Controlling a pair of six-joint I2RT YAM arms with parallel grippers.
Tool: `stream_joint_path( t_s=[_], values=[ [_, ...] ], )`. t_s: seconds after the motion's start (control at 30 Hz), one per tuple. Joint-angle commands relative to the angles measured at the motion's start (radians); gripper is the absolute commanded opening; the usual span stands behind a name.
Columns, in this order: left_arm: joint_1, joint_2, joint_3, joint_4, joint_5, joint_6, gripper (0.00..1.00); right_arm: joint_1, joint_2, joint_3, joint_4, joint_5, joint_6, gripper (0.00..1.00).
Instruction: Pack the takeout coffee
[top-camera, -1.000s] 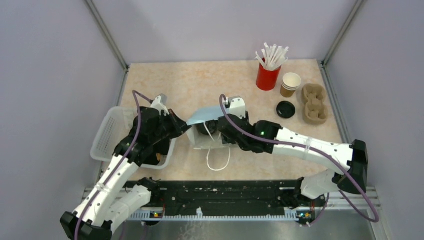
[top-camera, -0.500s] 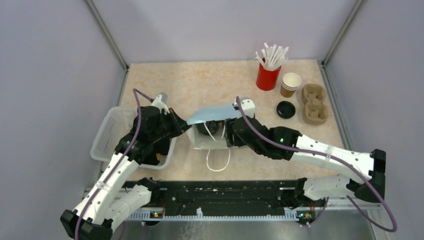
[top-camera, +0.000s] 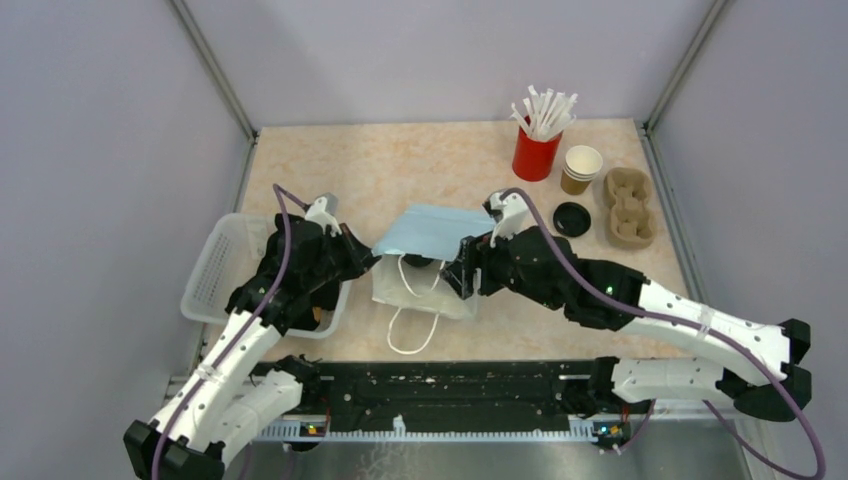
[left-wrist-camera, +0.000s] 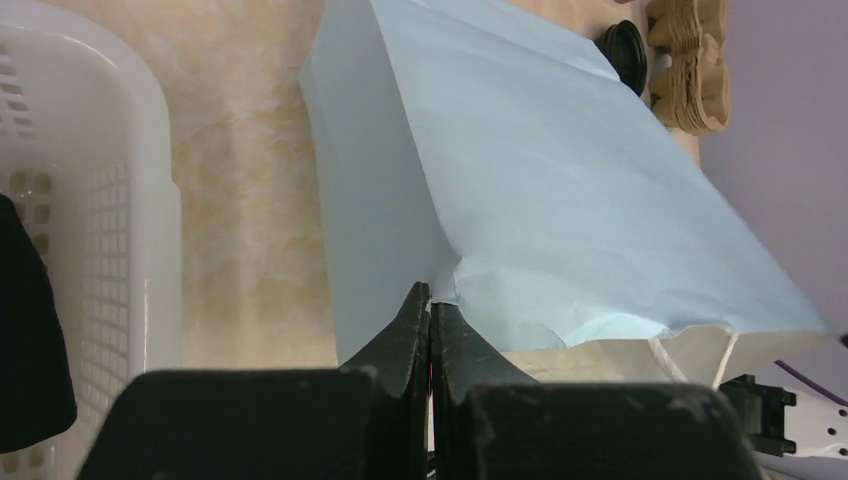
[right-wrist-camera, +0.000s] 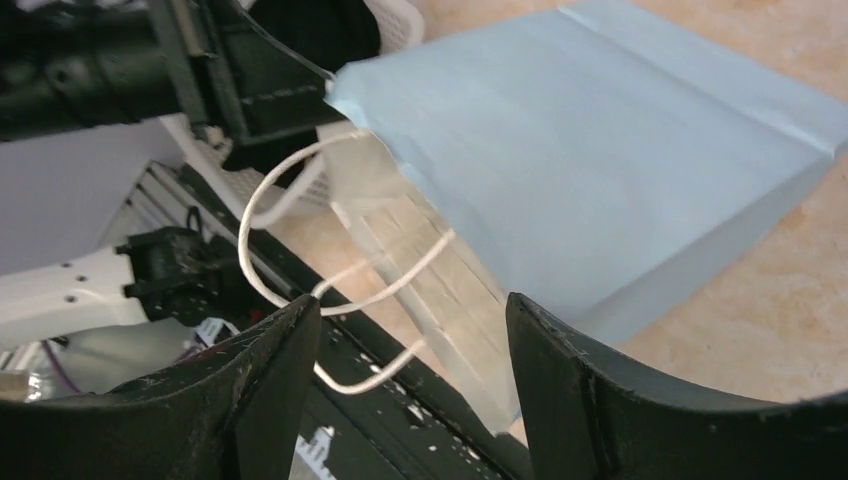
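The pale blue bag (top-camera: 432, 232) lies on its side mid-table, its white-lined mouth toward the near edge. A dark round shape (top-camera: 424, 262) sits just inside the mouth; I cannot tell what it is. My left gripper (top-camera: 368, 258) is shut on the bag's left rim corner (left-wrist-camera: 445, 285). My right gripper (top-camera: 466, 272) stands open at the bag's right side, apart from it, with nothing between its fingers (right-wrist-camera: 270, 370). The string handles (right-wrist-camera: 290, 265) hang in front. A stack of takeout coffee cups (top-camera: 581, 167), brown kraft with no lid on, stands at the back right, a black lid (top-camera: 572, 218) flat beside it.
A red cup of white straws (top-camera: 537, 140) stands at the back, left of the kraft cups. A pulp cup carrier (top-camera: 628, 207) lies by the right wall. A white perforated basket (top-camera: 212, 268) sits under the left arm, also in the left wrist view as the basket (left-wrist-camera: 120, 200).
The right gripper has drawn back to the right, out of the bag's mouth, and opened wider. The bag has swung and its mouth now sags toward the near edge. The left grip is unchanged.
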Motion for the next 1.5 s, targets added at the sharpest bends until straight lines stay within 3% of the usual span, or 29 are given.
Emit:
stream_joint_path(
  t_s=[0.0,0.23,0.3,0.53,0.77,0.97,1.17,1.3,1.47],
  values=[
    [-0.002,0.049,0.115,-0.114,-0.026,0.002,0.0,0.009,-0.011,0.132,0.015,-0.026,-0.012,0.69],
    [-0.002,0.211,0.383,-0.373,0.067,-0.051,0.0,-0.003,0.01,0.302,-0.179,0.185,0.058,0.78],
    [-0.002,0.264,0.473,-0.459,0.069,-0.052,0.0,-0.067,0.015,0.334,-0.243,0.189,0.1,0.79],
    [0.009,0.433,0.703,-0.679,0.098,-0.06,0.0,-0.369,0.032,0.335,-0.347,-0.131,0.131,0.79],
    [0.074,0.554,0.718,-0.66,0.238,-0.094,0.0,-0.49,0.198,0.461,-0.5,-0.293,0.059,0.81],
    [0.09,0.565,0.762,-0.641,0.223,-0.08,0.18,-0.673,0.312,0.581,-0.536,-0.404,-0.058,0.82],
    [0.093,0.567,0.839,-0.671,0.15,-0.02,0.53,-0.867,0.463,0.752,-0.547,-0.427,-0.171,0.82],
    [0.092,0.577,0.905,-0.709,0.094,0.047,0.71,-0.973,0.566,0.826,-0.502,-0.384,-0.192,0.82],
    [0.092,0.581,0.987,-0.738,0.048,0.118,0.82,-1.059,0.701,0.872,-0.362,-0.39,-0.218,0.78]
  ],
)
